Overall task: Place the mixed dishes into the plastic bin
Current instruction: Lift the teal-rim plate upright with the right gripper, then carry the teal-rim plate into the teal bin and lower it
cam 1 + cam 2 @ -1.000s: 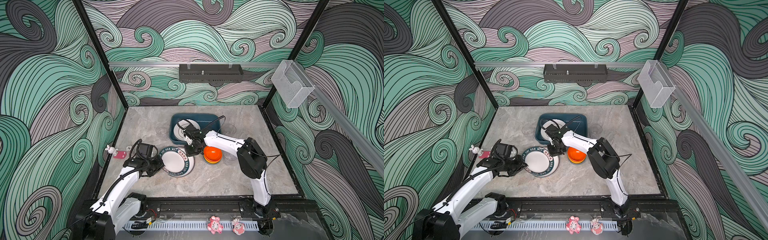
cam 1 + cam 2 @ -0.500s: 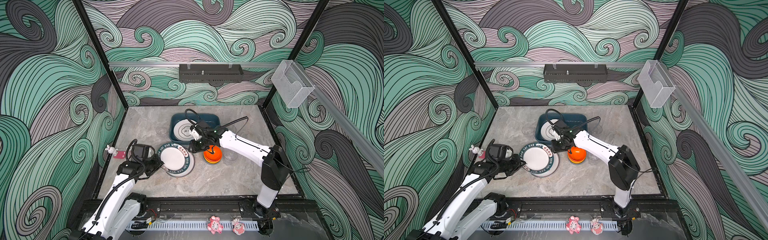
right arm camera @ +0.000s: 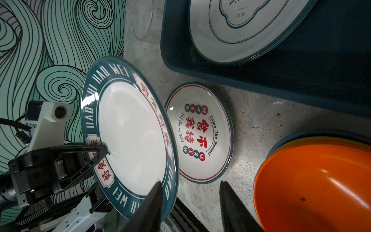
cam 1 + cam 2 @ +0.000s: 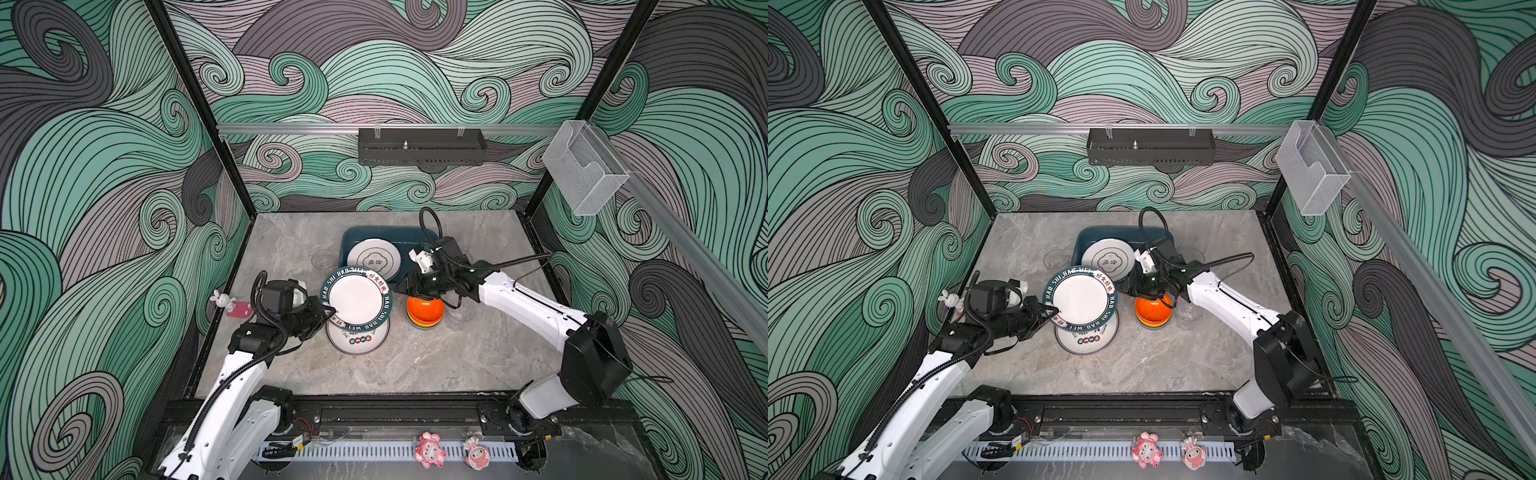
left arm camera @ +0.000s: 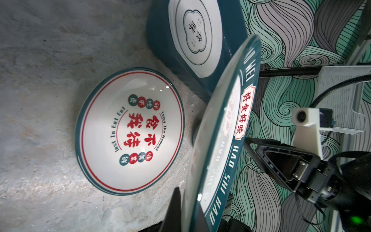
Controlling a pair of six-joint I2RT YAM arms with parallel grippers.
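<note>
Left hand [image 4: 329, 311] grips teal-rimmed round white plate [image 4: 356, 296] by its edge, tilted, mid-frame — right hand [image 4: 404, 286] beside it, jaws apart, empty. Advise: level it, then clear the wall of dark teal plastic bin [image 4: 390, 232], upper centre.

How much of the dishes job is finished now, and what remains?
Done: one white plate lies in the bin. In hand: the left gripper holds the teal-rimmed plate raised over the table; the right gripper is open near its rim. Left: the red-lettered plate, the bowls and the tumblers, all on the table.
</note>
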